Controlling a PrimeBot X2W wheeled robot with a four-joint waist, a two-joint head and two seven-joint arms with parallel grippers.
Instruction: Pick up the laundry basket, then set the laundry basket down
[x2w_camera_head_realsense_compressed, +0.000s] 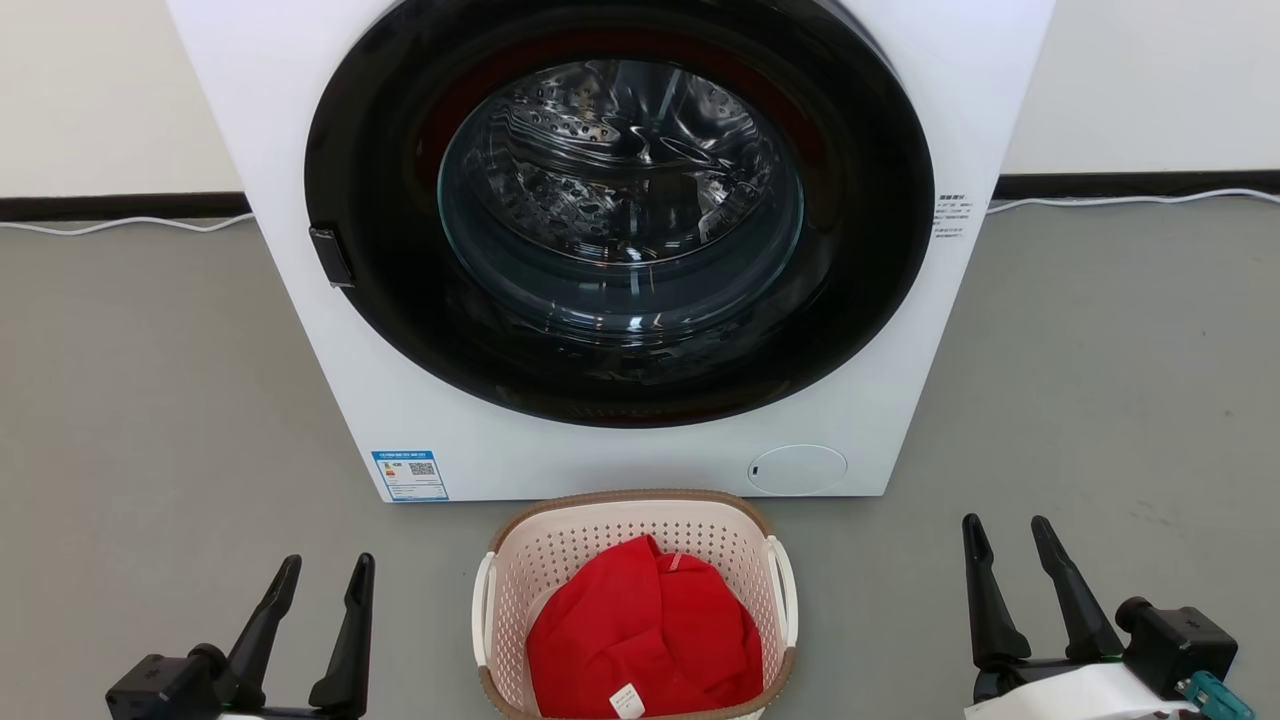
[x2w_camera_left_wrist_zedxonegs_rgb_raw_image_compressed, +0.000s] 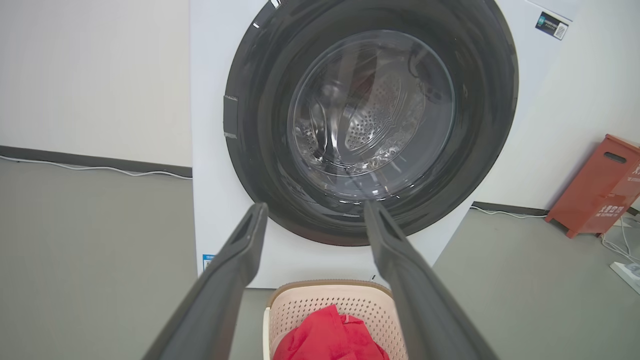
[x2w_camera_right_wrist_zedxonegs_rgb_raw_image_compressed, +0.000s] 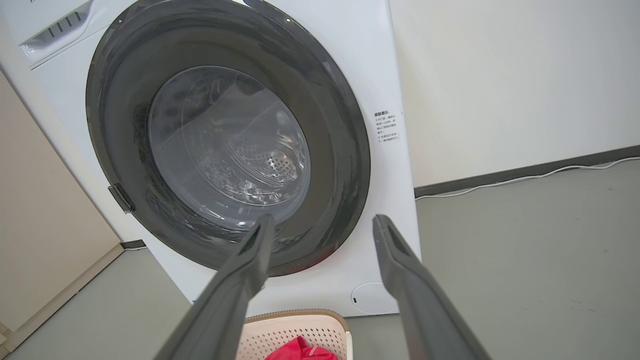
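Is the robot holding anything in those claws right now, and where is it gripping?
Nothing is held. The left gripper and the right gripper both stand open and empty, one on each side of the laundry basket, not touching it.

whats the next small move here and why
Probably bring both arms inward and down toward the side handles of the laundry basket. The left gripper and right gripper stand open, apart from it on either side, holding nothing; it sits on the floor.
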